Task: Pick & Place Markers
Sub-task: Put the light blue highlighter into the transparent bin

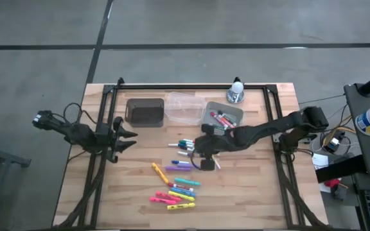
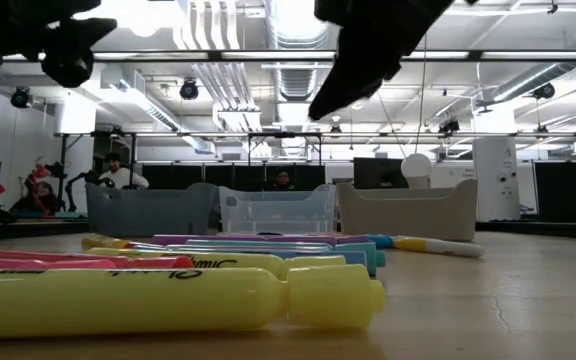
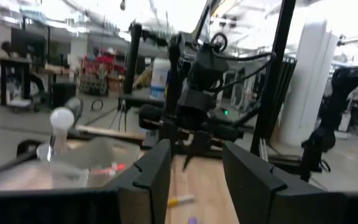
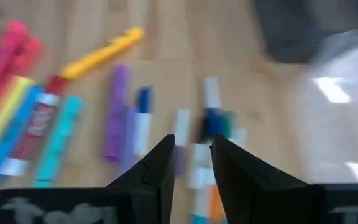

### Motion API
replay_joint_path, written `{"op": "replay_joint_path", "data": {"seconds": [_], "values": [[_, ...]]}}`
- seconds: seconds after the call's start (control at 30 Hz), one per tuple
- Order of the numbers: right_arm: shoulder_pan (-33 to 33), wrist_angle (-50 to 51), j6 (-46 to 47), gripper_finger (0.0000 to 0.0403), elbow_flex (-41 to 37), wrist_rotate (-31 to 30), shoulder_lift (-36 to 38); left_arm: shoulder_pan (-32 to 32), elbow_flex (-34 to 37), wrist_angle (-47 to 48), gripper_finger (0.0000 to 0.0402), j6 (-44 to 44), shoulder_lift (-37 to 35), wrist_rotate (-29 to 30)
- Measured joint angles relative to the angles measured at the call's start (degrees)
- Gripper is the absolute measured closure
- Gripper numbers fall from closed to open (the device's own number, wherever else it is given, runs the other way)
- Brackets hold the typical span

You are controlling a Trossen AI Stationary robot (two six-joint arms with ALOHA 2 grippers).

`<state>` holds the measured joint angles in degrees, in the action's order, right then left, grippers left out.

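The right claw (image 1: 205, 156) hangs above the middle of the table (image 1: 133, 186), its fingers parted a little and grasping nothing, over the white-bodied markers (image 1: 186, 146). More markers (neon yellow, pink, orange) lie toward 6 o'clock, and a few sit in the grey bin (image 1: 223, 117) at 1 o'clock. The left claw (image 1: 126, 136) waits released at 9 o'clock.

Glossy plastic markers (image 1: 175, 192) lie on a matt, planked wooden table (image 1: 255, 192) near a clear plastic bin (image 1: 185, 106).
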<state>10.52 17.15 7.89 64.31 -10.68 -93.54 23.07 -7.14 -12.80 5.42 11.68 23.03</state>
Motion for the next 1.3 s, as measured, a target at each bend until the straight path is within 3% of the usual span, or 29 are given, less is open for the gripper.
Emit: {"op": "replay_joint_path", "data": {"seconds": [0.17,0.33,0.5,0.7,1.3], "values": [[2.12,-8.49,3.56,0.0305,-1.96,3.70,-5.22,0.00,0.36,0.82,0.0262,2.91,0.83,0.52],[3.68,-9.92,6.13,0.0305,3.59,3.42,-11.74,0.00,0.76,2.00,0.0262,7.82,1.57,-1.17],[5.08,-0.54,7.19,0.0305,9.81,3.46,-16.61,-0.02,0.79,8.53,0.0262,9.07,2.17,-5.97],[7.08,3.26,8.46,0.0305,14.41,3.45,-20.57,0.00,0.82,10.91,0.0262,16.84,4.81,-9.09],[12.10,7.53,17.92,0.0305,13.88,6.45,-21.73,0.00,0.53,10.70,0.0262,16.29,7.08,-9.06]]}}
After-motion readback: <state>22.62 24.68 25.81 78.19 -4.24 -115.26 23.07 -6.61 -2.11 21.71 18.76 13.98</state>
